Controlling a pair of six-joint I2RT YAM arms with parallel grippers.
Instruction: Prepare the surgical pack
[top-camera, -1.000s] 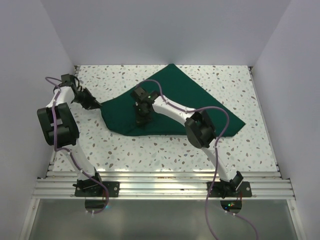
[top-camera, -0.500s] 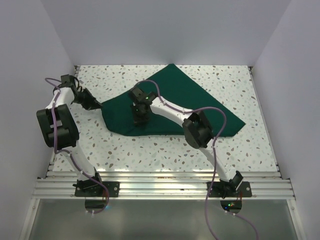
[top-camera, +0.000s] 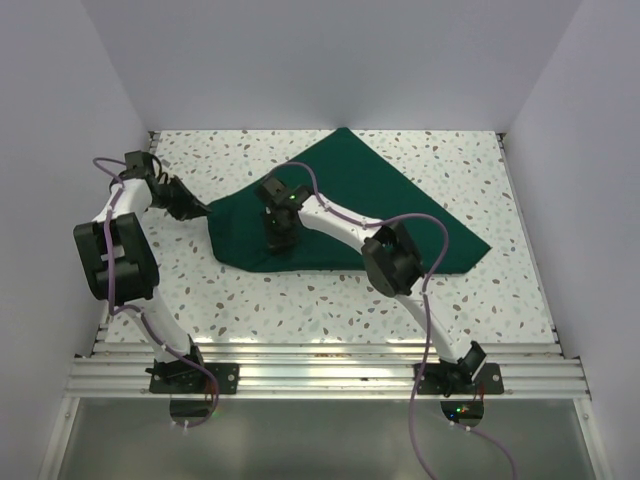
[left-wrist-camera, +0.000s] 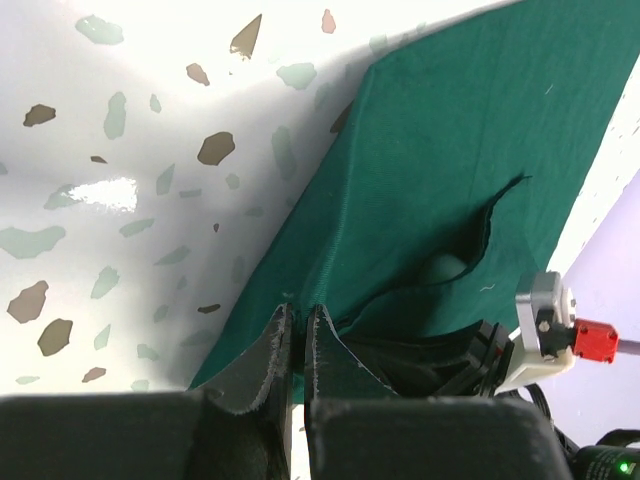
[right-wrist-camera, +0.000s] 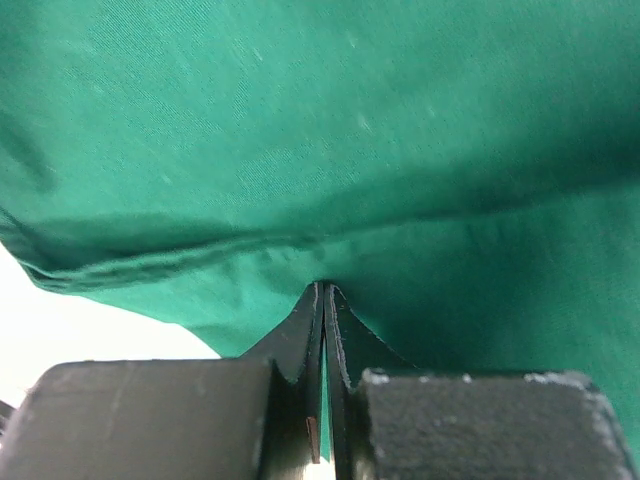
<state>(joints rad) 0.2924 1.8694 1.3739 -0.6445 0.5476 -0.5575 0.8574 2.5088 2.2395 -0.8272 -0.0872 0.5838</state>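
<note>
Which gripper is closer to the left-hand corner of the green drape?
Left. The left gripper is shut on the green drape right at that corner. The right gripper pinches the fabric farther in, close to the drape's near edge.

No writing can be read on anything.

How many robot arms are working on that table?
2. The left white-and-black robot arm reaches the dark green fabric drape at its left corner; the right arm stretches over its middle.
</note>
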